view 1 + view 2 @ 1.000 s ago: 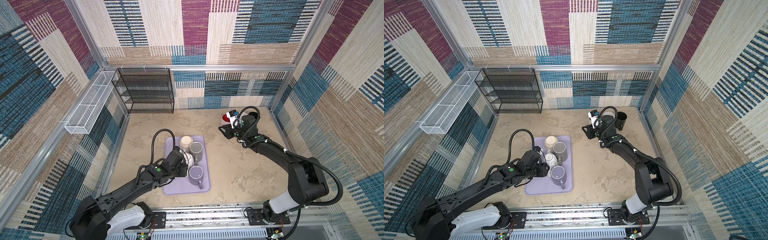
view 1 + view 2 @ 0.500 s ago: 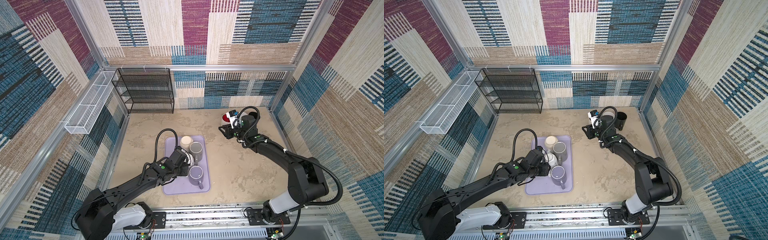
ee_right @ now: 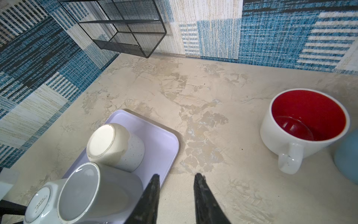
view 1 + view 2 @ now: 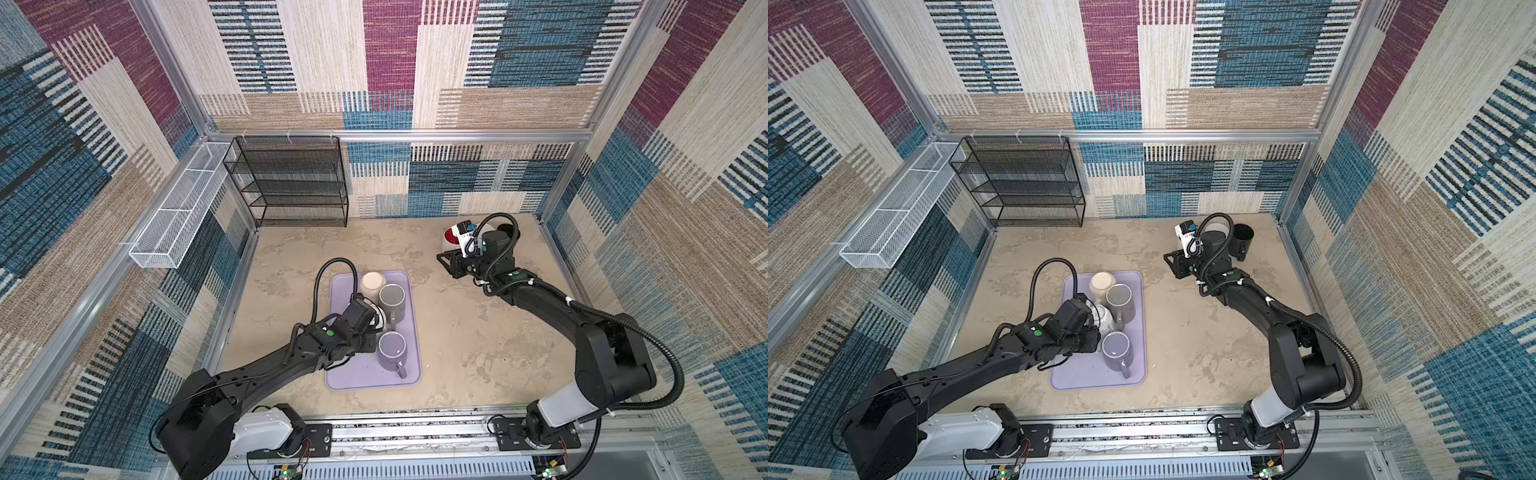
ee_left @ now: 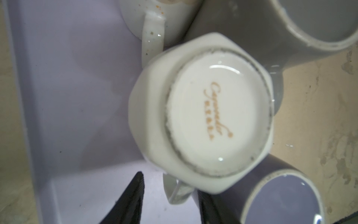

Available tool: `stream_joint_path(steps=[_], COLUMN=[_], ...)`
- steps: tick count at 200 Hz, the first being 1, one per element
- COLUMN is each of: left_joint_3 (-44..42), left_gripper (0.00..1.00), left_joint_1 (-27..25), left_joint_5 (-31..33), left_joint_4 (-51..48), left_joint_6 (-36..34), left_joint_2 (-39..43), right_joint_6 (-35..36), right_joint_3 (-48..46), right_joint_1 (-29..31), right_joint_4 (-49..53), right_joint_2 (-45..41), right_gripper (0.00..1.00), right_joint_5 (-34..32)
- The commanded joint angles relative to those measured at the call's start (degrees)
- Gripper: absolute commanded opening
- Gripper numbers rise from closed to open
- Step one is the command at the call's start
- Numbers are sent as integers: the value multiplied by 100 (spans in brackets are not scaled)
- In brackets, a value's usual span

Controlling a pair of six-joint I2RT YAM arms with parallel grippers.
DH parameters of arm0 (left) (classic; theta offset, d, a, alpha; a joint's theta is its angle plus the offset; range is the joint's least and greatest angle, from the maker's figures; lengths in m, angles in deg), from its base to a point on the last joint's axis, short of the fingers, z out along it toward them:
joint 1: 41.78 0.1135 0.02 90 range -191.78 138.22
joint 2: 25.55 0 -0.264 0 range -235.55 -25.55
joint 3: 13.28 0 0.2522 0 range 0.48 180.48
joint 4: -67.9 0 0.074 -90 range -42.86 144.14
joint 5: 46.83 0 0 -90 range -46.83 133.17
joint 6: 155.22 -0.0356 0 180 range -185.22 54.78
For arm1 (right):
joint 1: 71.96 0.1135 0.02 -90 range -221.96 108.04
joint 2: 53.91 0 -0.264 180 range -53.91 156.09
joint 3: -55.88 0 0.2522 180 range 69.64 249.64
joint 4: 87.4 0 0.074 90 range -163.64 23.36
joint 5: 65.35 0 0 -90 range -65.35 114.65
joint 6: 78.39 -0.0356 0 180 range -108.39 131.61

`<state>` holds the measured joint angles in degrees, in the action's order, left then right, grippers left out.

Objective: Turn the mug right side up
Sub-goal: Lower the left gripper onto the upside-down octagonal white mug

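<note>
White mug [image 5: 201, 116], base-up on the tray [image 5: 67, 87], as the newly advanced left gripper [image 5: 170, 184] narrows open jaws astride its handle [image 5: 174, 201]; flip seemingly next.

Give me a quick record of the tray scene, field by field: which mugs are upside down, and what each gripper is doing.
Tray: lavender tray, four mugs
Base up: white mug, cream mug
Mouth up: grey mug, purple mug
Left gripper: open, jaws either side of the white mug's handle
Right gripper: open, empty, over the table
Off tray: red-lined mug, upright
</note>
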<state>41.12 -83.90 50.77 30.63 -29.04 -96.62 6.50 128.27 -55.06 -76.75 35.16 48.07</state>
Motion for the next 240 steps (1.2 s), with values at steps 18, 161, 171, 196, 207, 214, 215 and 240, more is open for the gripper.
stream_joint_path(steps=[18,161,171,196,207,214,215,240], left_joint_3=[83,880,949,1057,1103,1129,1134,1214], left_gripper=[42,39,38,38,37,36,36,35], left_joint_1=[1,-5,-5,3,-1,-2,-4,0], left_joint_5=[351,185,176,127,108,96,94,88], left_joint_4=[-227,-1132,-1197,-1244,-1247,-1253,-1253,-1262], left_joint_6=[-125,-1039,-1102,-1235,-1283,-1297,-1306,-1342], left_joint_2=[-57,-799,-859,-991,-1043,-1079,-1082,-1176], right_joint_6=[-15,-26,-17,-17,-15,-8,-8,18], right_joint_3=[-9,-71,-76,-115,-131,-141,-141,-164], right_joint_1=[21,27,24,26,25,24,24,27], right_joint_4=[-75,-131,-128,-145,-137,-145,-145,-137], right_joint_2=[-22,-44,-49,-83,-97,-111,-110,-147], right_gripper=[33,33,33,33,33,33,33,32], right_joint_5=[-26,-13,-29,-44,-42,-51,-50,-77])
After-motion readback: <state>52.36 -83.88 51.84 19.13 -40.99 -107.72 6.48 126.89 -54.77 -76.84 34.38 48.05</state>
